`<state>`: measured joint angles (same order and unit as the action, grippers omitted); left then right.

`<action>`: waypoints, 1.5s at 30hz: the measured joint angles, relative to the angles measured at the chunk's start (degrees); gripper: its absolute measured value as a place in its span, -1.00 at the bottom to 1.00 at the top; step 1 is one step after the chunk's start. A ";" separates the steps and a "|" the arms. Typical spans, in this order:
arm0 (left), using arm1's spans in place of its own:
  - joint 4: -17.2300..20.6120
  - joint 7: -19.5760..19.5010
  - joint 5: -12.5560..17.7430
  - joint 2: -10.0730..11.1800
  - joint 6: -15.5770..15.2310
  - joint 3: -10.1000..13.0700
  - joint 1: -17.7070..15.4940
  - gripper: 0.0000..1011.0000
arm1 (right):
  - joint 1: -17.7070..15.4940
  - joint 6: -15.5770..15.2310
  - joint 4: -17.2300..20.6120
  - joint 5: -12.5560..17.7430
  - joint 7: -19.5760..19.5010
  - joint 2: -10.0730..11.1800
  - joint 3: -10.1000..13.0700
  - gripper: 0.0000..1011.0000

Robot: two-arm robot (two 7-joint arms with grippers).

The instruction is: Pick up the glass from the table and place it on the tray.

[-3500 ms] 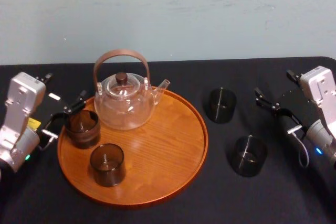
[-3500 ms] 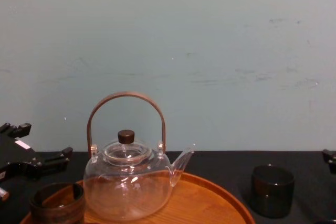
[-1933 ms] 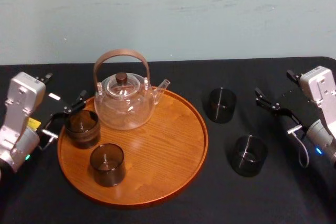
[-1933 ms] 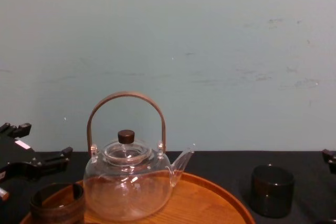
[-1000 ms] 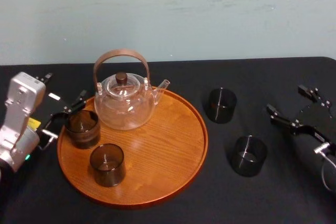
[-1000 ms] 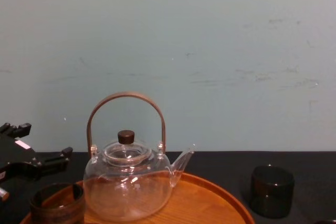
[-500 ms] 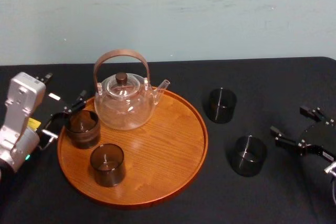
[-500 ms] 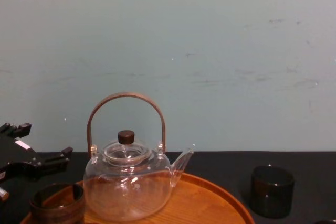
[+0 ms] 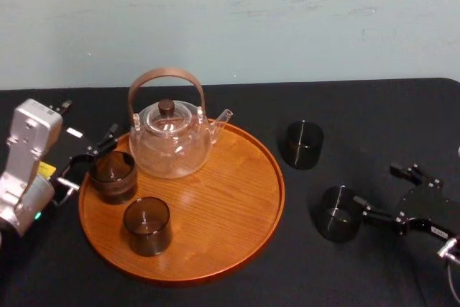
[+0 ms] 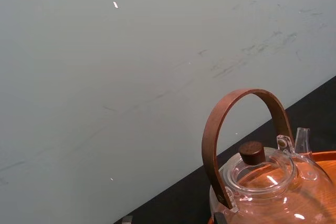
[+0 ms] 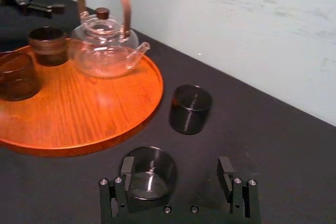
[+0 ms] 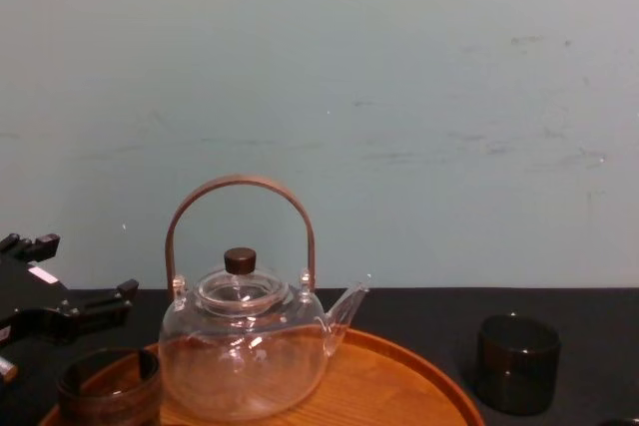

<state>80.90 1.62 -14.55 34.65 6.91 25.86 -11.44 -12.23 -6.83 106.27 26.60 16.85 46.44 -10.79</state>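
Right arm lined up on the nearer glass, no grab yet

The right gripper (image 9: pixel 375 186) sits low at the lower right of the head view, jaws spread wide. In its wrist view the glass (image 11: pixel 148 174) is partly behind 1 finger, off-centre, so I'd guess it needs to shift sideways, close, lift, then carry to the tray (image 9: pixel 244 246). A 2nd glass (image 9: pixel 302 144) stands on the table (image 9: pixel 374 113) further back. The tray holds 2 more glasses (image 9: pixel 146 226) and a clear teapot (image 9: pixel 171 138), and all look empty. The left gripper (image 9: pixel 92 159) is parked wide open at the tray's left edge.
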 joint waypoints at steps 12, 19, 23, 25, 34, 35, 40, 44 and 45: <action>0.00 0.00 0.00 0.00 0.00 0.00 0.00 0.98 | -0.02 -1.19 0.06 -1.32 2.12 -1.19 -0.18 0.98; 0.00 0.00 0.00 0.00 0.00 0.00 0.00 0.98 | 0.13 -2.11 -0.49 -2.00 3.10 -2.14 -0.22 0.98; 0.00 0.00 0.00 0.00 0.00 0.00 0.00 0.98 | 0.13 -2.82 -0.82 -2.37 3.76 -2.77 -0.18 0.98; 0.00 0.00 0.00 0.00 0.00 0.00 0.00 0.98 | 0.20 -3.02 -0.97 -2.47 4.09 -2.93 -0.18 0.98; 0.00 0.00 0.00 0.00 0.00 0.00 0.00 0.98 | 1.04 -4.58 -1.94 -3.31 5.52 -4.21 -0.44 0.98; 0.00 0.00 0.00 0.00 0.00 0.00 0.01 0.98 | 1.22 -4.99 -2.12 -3.31 5.53 -4.49 -0.44 0.98; 0.00 0.00 0.00 0.00 0.00 0.00 0.00 0.98 | 1.94 -6.56 -2.74 -3.05 5.57 -5.34 -0.43 0.98; 0.00 0.00 0.00 0.00 0.00 0.00 0.01 0.98 | 2.62 -8.35 -3.07 -2.41 5.58 -5.85 -0.48 0.98; 0.00 0.00 0.00 0.00 0.00 0.00 0.01 0.98 | 2.72 -8.69 -3.07 -2.37 5.54 -5.89 -0.51 0.98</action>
<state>80.90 1.62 -14.55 34.64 6.91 25.86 -11.43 -9.50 -15.52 103.20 24.23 22.39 40.55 -11.29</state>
